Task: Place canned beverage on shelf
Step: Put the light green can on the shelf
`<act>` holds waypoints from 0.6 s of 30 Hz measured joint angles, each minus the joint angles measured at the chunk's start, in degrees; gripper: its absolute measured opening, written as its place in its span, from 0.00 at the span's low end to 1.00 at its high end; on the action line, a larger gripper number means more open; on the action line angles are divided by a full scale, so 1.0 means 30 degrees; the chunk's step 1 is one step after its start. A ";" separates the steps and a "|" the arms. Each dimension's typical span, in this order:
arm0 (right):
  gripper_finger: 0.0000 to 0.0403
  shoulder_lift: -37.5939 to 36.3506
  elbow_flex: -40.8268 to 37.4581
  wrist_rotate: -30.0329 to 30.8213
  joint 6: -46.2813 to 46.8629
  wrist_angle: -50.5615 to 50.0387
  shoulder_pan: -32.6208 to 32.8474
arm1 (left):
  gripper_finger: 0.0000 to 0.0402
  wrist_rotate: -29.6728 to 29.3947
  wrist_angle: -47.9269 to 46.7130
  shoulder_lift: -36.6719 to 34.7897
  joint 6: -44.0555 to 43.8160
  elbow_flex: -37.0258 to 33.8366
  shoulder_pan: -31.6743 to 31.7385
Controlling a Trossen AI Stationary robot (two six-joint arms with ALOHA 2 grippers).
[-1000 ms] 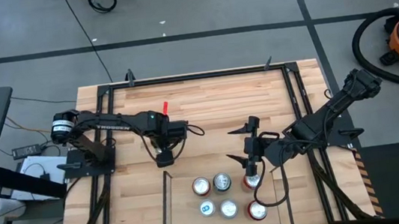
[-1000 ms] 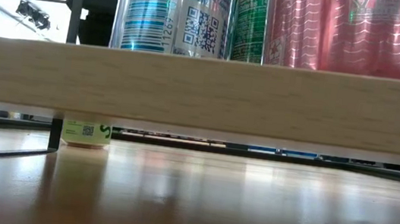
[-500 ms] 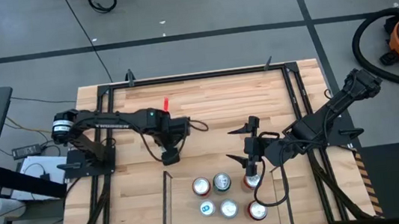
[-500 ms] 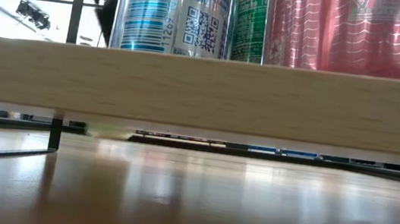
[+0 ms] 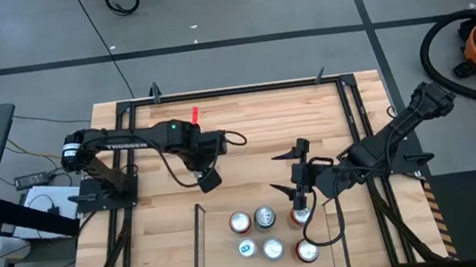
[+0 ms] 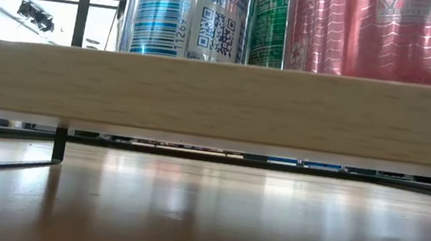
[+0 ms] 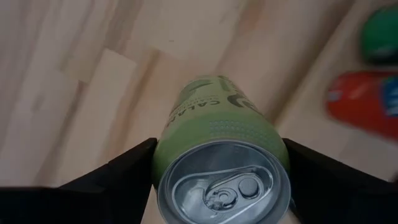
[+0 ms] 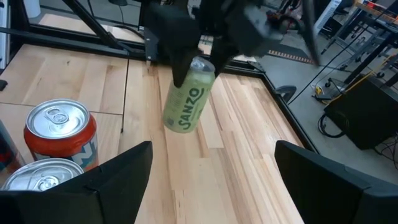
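Note:
My left gripper [image 5: 210,178] is shut on a light green can [image 8: 186,102] above the tabletop, just beyond the shelf's far left corner. The can also shows in the left wrist view [image 7: 214,106]. The shelf [image 5: 219,243], a small light-wood board with thin black rails, stands at the table's near middle. Its front edge fills the low view [image 6: 218,100]. Several cans stand upright on the shelf [image 5: 266,217]. My right gripper [image 5: 301,200] is open above the shelf's far right part, over a red can [image 5: 300,217], and holds nothing. My left gripper pinches the green can's wall just under its top rim [image 7: 166,149] between its two fingers [image 7: 118,180], one on each side. The fingers come from above, slanting down. The can hangs below them, tilted, its bottom clear of the table [image 8: 177,124].
A red-orange can [image 8: 59,134] and a silver-topped one [image 8: 37,180] stand close by my right gripper. A small red thing [image 5: 196,116] lies on the far tabletop. The black frame [image 5: 233,90] runs round the table. Bare wood [image 5: 250,163] lies between the two grippers.
My left gripper has risen with the green can and gone a little toward the table's right edge. The can, which stood on the table behind the shelf, is lifted clear and tilted. My right arm has kept still.

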 joint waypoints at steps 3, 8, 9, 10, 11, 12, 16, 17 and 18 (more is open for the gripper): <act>0.87 0.0000 0.0000 0.0000 0.0000 0.0000 0.0000 | 0.79 0.0201 0.0124 -0.0002 -0.1690 0.0785 -0.0365; 0.87 0.0000 0.0000 0.0000 -0.0015 0.0000 0.0000 | 0.79 0.0410 0.0166 -0.0010 -0.4730 0.1346 -0.1308; 0.87 0.0000 0.0000 -0.0007 -0.0063 0.0000 0.0000 | 0.79 0.0666 0.0248 -0.0010 -0.5174 0.1350 -0.1510; 0.87 0.0000 0.0000 0.0000 -0.0086 0.0000 0.0000 | 0.79 0.0913 0.0358 -0.0010 -0.5608 0.1356 -0.1722; 0.87 0.0000 0.0000 -0.0002 -0.0098 0.0000 0.0000 | 0.79 0.1139 0.0465 -0.0010 -0.6066 0.1356 -0.1929; 0.87 0.0000 0.0000 0.0000 -0.0119 0.0000 0.0000 | 0.79 0.1263 0.0507 -0.0010 -0.6435 0.1356 -0.2116; 0.87 0.0000 0.0000 0.0000 -0.0306 0.0000 0.0000 | 0.79 0.1677 0.0492 -0.0010 -0.8065 0.1363 -0.2829; 0.87 0.0000 0.0000 0.0000 -0.0327 0.0000 0.0000 | 0.79 0.1674 0.0488 -0.0010 -0.8392 0.1363 -0.3009; 0.87 0.0000 0.0000 0.0000 -0.0350 0.0000 0.0000 | 0.79 0.1701 0.0480 -0.0010 -0.8747 0.1363 -0.3188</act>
